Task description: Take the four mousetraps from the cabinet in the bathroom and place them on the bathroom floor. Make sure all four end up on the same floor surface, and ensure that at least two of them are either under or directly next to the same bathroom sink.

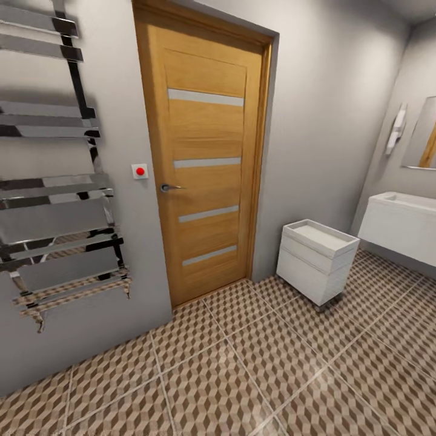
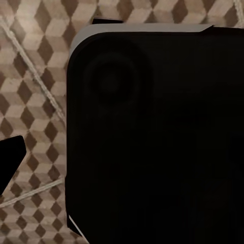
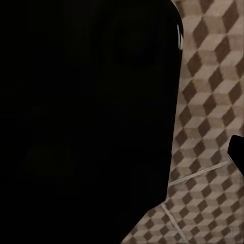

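From the head camera I see a closed oak door [image 1: 206, 157] with frosted strips, a chrome ladder towel rail [image 1: 57, 175] on the grey wall, a small white tray-topped drawer unit [image 1: 316, 260], and the boxy white bathroom sink [image 1: 402, 225] at far right. Cube-patterned bathroom floor [image 1: 254, 369] tiles spread below. Both wrist cameras face dark housing; I cannot tell either fingers' state.

You are looking at a large black rounded-corner body with a pale grey edge [image 2: 152, 142], which is covering most of this view. Beside it, the cube-patterned brown, beige and white tiled floor [image 2: 35, 101] is showing, crossed by pale grout lines.
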`<state>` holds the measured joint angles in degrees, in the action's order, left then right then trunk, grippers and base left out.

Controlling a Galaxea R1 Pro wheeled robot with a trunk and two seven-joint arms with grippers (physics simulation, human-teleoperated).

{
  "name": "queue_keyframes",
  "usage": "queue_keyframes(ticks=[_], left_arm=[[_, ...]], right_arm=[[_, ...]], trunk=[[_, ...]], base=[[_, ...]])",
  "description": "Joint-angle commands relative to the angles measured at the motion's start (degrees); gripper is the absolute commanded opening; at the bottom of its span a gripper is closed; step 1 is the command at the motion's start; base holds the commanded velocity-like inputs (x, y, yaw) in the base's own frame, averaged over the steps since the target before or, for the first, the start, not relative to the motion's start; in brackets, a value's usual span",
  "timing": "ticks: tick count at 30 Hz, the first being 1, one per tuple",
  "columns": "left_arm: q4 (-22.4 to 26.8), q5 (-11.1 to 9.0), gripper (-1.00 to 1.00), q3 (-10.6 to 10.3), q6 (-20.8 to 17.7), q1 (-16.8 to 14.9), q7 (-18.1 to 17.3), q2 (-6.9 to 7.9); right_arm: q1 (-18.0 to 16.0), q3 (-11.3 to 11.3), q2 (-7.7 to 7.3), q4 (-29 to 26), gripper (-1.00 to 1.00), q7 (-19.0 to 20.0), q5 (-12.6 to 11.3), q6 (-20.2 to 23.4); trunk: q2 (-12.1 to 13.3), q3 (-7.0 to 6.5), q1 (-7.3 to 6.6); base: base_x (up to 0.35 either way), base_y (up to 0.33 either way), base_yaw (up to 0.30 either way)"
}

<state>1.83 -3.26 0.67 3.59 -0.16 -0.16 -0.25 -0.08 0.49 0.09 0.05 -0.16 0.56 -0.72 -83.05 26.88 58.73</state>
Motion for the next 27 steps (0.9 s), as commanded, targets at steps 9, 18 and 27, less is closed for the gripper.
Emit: queue_keyframes(ticks=[9,18,27], left_arm=[[0.0,-0.3,1.00,0.1,0.2,0.0,0.1,0.03],[0.0,-0.3,1.00,0.1,0.2,0.0,0.1,-0.01],[0.0,-0.3,1.00,0.1,0.2,0.0,0.1,-0.02]], right_arm=[[0.0,-0.1,-0.06,0.0,1.00,0.0,-0.5,-0.1],[0.0,-0.1,-0.02,0.0,1.00,-0.1,-0.4,-0.1],[0.0,-0.1,-0.04,0.0,1.00,-0.1,-0.5,-0.9]], trunk=[[0.0,0.05,0.00],[0.0,0.05,0.00],[0.0,0.05,0.00]], base=[[0.000,0.000,0.173],[0.000,0.000,0.079],[0.000,0.000,0.254]])
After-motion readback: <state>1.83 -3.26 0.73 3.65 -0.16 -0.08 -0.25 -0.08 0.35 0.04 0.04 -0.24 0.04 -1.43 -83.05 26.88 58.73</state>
